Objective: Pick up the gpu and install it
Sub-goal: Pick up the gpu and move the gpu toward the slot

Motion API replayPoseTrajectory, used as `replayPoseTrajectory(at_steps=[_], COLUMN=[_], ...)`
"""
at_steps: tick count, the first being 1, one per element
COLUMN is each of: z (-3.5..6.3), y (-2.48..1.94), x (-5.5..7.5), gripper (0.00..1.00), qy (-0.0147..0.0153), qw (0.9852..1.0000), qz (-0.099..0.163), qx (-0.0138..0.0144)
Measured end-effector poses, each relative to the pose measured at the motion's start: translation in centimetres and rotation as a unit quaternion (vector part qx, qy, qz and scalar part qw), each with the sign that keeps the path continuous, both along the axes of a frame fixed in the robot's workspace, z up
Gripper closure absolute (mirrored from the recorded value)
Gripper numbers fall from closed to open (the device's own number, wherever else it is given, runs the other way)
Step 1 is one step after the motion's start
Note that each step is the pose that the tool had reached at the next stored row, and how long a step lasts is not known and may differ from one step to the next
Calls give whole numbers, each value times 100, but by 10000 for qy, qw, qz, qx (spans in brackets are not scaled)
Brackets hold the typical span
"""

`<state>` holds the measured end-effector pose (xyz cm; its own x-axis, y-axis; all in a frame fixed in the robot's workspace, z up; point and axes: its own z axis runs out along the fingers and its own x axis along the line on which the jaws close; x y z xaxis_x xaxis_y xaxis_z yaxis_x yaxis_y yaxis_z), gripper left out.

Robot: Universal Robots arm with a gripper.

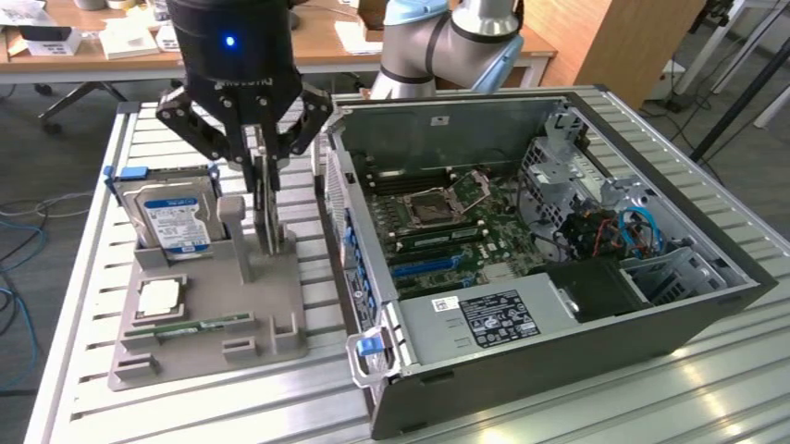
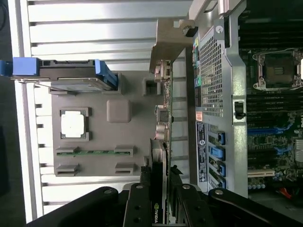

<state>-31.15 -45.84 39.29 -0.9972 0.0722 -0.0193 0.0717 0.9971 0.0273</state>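
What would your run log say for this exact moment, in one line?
stage: pickup | gripper: shut on gpu | gpu: upright, at grey tray, outside computer case | installed: not yet

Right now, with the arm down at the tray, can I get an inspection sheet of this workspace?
Surface: slatted metal table carrying a grey tray and an open computer case.
Job's things: graphics card upright in the tray, not yet in the case.
Clutter: hard drive, processor chip, memory stick, all on the tray.
Grippers: gripper over the tray, fingers closed on the card's upper part.
Cables: blue and red wires inside the case; floor cable.
Surroundings: wooden desk behind.
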Motion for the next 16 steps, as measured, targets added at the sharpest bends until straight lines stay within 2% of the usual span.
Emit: replayPoseTrajectory(at_steps=[6,16], z=[255,508], y=[0,0], x=[0,0], gripper=[74,74], qy=[0,-1], qw=[10000,10000], qz=[0,0], qx=[-2,-2])
